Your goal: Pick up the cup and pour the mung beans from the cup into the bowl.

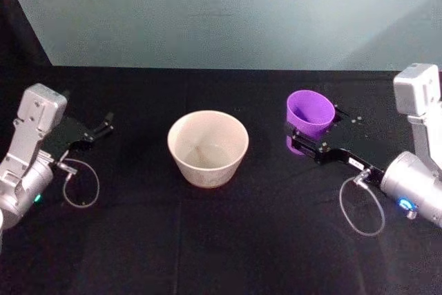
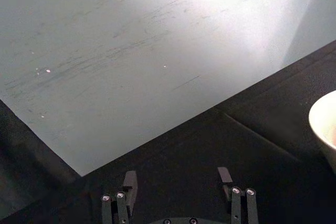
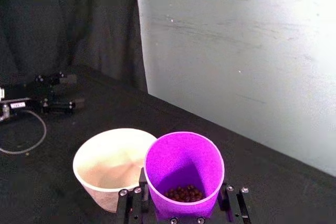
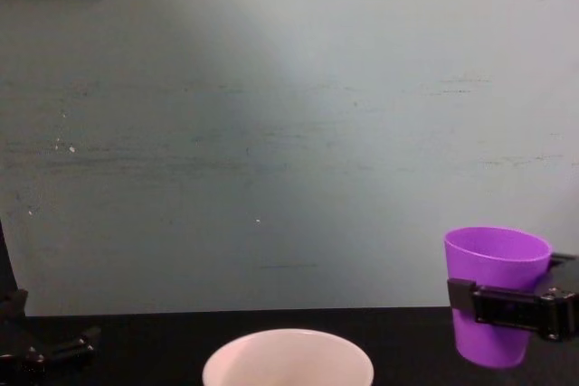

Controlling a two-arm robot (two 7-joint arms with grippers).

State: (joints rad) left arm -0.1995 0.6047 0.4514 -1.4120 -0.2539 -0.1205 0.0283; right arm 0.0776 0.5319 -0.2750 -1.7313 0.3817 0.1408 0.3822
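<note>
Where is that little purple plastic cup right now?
In the head view, the small purple plastic cup is on the robot's right, gripped by its right hand, beside the wide round cream bowl.

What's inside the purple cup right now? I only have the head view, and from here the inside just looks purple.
Observer: The right wrist view looks down into the cup. A small layer of dark beans lies at its bottom.
Operator: Is it tipped yet?
Observer: No. In the chest view it stands upright, with the right tool clamped around its middle.
Operator: And the left tool?
Observer: The left wrist view shows the left tool open and holding nothing.
</note>
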